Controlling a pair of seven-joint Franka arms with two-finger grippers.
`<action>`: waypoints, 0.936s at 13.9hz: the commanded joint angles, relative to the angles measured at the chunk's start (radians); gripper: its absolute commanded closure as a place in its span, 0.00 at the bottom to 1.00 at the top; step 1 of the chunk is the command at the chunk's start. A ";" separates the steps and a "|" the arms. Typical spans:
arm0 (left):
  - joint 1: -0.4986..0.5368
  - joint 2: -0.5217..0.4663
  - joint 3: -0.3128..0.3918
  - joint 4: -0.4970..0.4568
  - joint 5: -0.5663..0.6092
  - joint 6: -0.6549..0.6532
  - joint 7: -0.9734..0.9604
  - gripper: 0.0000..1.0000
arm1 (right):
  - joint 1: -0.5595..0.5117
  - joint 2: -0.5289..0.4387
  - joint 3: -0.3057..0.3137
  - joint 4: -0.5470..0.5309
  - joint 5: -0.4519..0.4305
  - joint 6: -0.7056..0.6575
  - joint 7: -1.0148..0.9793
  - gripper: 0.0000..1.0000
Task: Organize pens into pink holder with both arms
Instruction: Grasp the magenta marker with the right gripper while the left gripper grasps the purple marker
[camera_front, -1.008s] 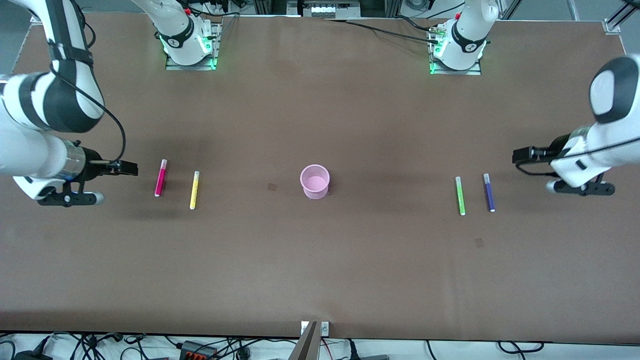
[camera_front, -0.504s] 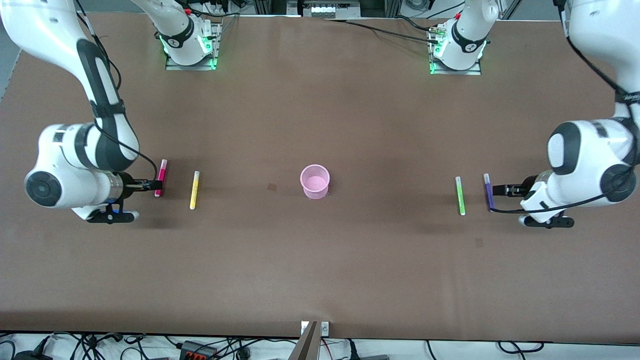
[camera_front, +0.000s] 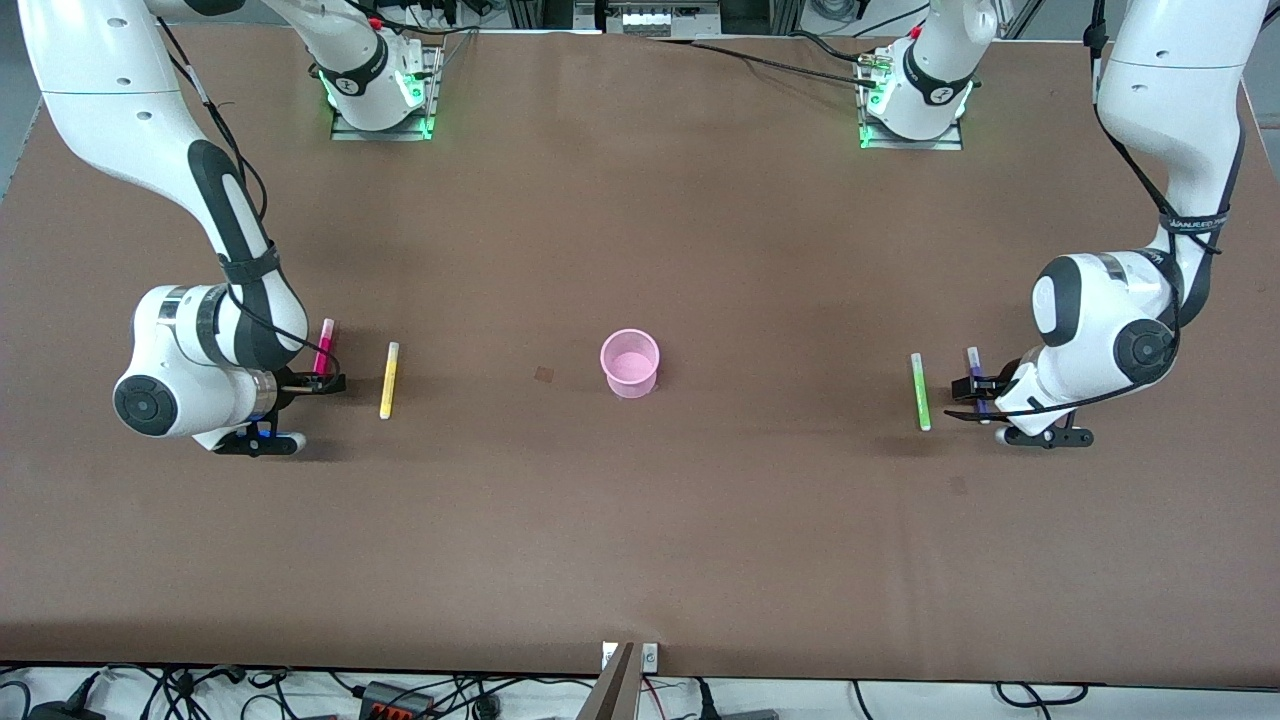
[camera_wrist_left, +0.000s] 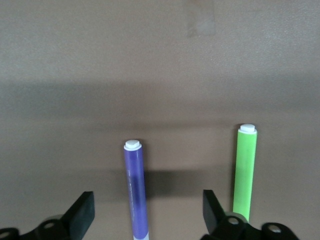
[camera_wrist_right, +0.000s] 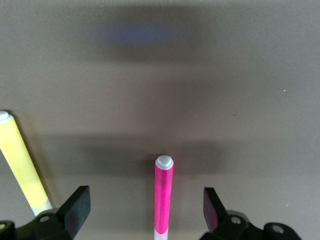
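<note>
The pink holder (camera_front: 630, 363) stands upright at the middle of the table. Toward the right arm's end lie a magenta pen (camera_front: 324, 343) and a yellow pen (camera_front: 388, 380). My right gripper (camera_front: 325, 383) is down over the magenta pen (camera_wrist_right: 163, 197), open, one finger on each side with gaps. Toward the left arm's end lie a green pen (camera_front: 920, 391) and a purple pen (camera_front: 972, 358). My left gripper (camera_front: 975, 400) is open and straddles the purple pen (camera_wrist_left: 136, 190) without touching it. The green pen (camera_wrist_left: 246, 170) lies just outside one finger.
The brown table (camera_front: 640, 520) carries only the cup and the pens. The yellow pen (camera_wrist_right: 22, 167) lies just outside one finger of the right gripper (camera_wrist_right: 145, 205). The arm bases (camera_front: 380, 90) stand along the edge farthest from the front camera.
Both arms have swung in from the table's ends and come down. Each gripper now straddles its pen, the right on the magenta one and the left on the purple one.
</note>
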 joint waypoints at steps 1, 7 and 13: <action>0.014 0.029 -0.003 0.006 0.016 0.042 0.053 0.17 | -0.007 0.014 0.008 -0.003 -0.006 0.009 -0.008 0.00; 0.036 0.062 -0.003 0.007 0.016 0.121 0.071 0.50 | -0.013 -0.012 0.004 -0.034 -0.012 0.043 -0.008 0.03; 0.043 0.055 -0.013 0.009 0.015 0.096 0.063 0.99 | -0.002 -0.126 0.004 -0.252 -0.015 0.276 0.004 0.03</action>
